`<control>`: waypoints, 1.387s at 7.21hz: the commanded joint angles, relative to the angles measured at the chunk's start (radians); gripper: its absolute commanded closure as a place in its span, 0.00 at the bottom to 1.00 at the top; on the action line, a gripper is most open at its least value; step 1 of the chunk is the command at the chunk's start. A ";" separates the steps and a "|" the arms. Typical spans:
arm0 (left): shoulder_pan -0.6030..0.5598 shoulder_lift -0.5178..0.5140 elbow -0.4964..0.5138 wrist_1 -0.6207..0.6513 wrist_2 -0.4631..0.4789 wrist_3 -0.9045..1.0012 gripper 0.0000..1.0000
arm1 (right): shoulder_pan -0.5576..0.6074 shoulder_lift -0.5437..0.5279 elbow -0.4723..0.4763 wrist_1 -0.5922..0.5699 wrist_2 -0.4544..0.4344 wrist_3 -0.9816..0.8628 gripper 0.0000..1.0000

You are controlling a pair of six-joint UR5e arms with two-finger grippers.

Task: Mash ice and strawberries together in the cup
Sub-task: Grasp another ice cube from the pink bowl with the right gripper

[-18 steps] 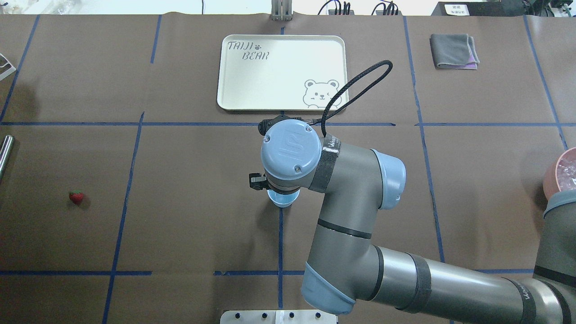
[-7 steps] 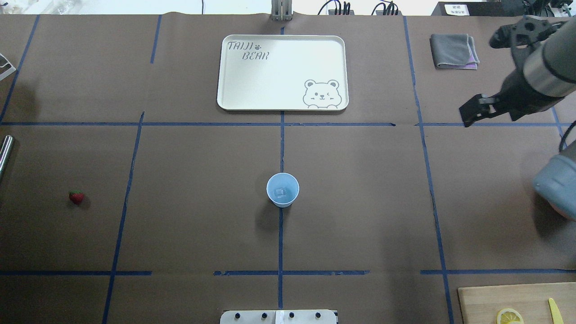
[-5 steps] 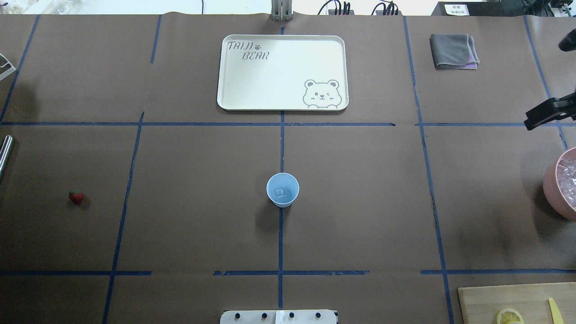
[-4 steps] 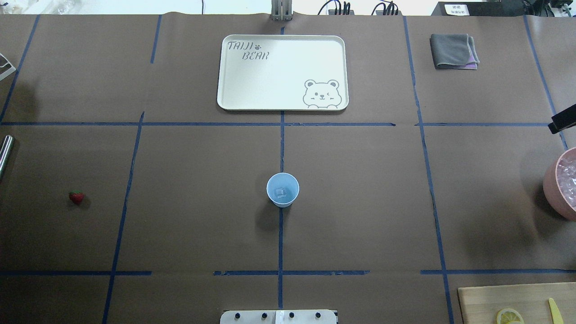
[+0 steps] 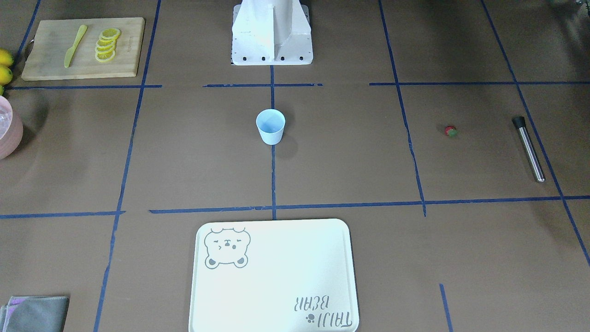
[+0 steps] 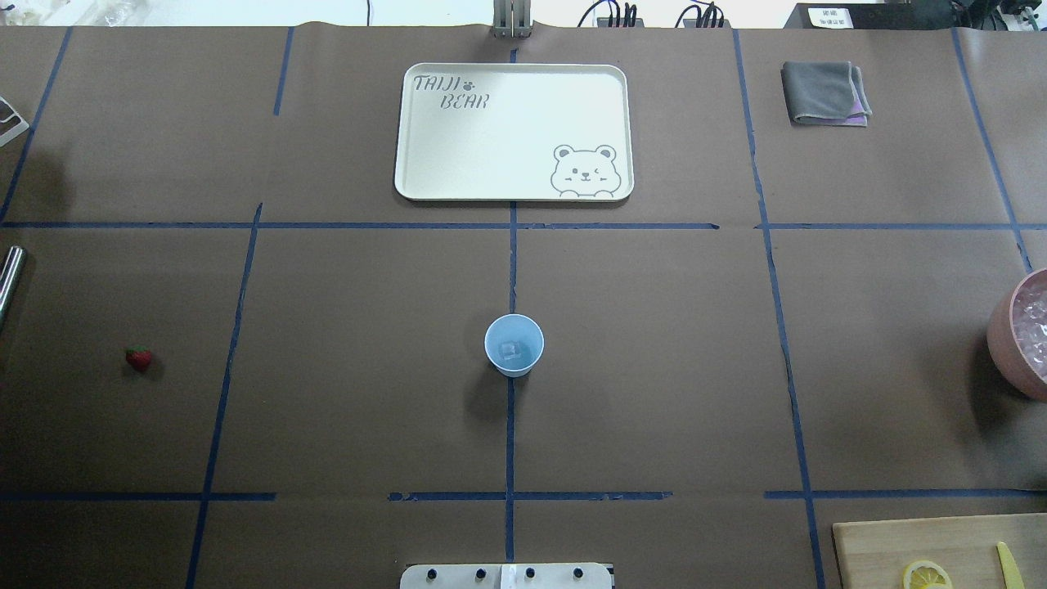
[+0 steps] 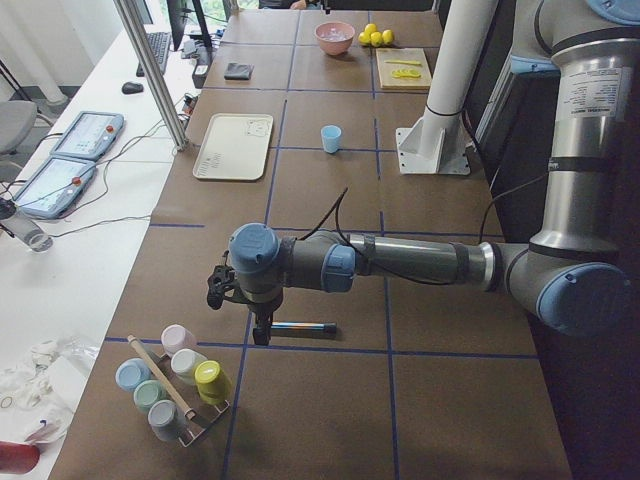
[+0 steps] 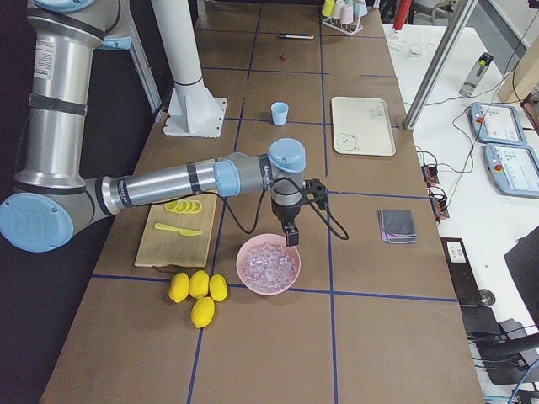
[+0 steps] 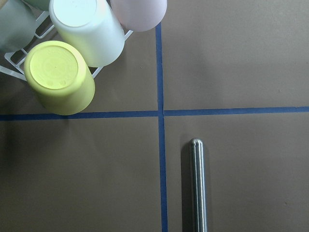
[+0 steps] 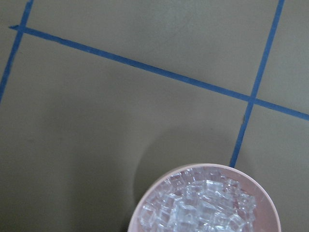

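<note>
The light-blue cup (image 6: 514,345) stands upright at the table's middle, and one clear ice cube (image 6: 511,350) lies in its bottom. Far off on my left side the small red strawberry (image 6: 139,357) rests on the brown paper. Neither gripper shows in the overhead or front view. The exterior left view has my left gripper (image 7: 260,332) pointing down high above the table near a metal rod (image 7: 303,326); I cannot tell its state. The exterior right view has my right gripper (image 8: 290,234) hanging above the far rim of the pink bowl (image 8: 268,263); I cannot tell its state either.
The pink bowl (image 6: 1022,331) is full of ice cubes. The metal rod (image 5: 528,148) lies beyond the strawberry (image 5: 450,131). A rack of upturned cups (image 7: 170,380) stands by the left arm. A white tray (image 6: 514,131), grey cloth (image 6: 826,92) and cutting board (image 5: 80,48) with lemon slices also sit here.
My right arm, earlier over the cup, has pulled away to the right and left the overhead view. The cup now stands uncovered with the ice cube in it.
</note>
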 commanded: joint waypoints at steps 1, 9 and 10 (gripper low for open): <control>0.000 0.000 0.000 -0.001 0.000 0.001 0.00 | 0.004 -0.024 -0.140 0.157 0.048 -0.002 0.09; 0.000 -0.003 0.002 -0.001 -0.001 0.001 0.00 | -0.001 -0.005 -0.235 0.154 0.054 -0.092 0.33; 0.000 -0.003 0.000 -0.001 -0.001 0.001 0.00 | -0.002 -0.007 -0.237 0.153 0.056 -0.092 0.33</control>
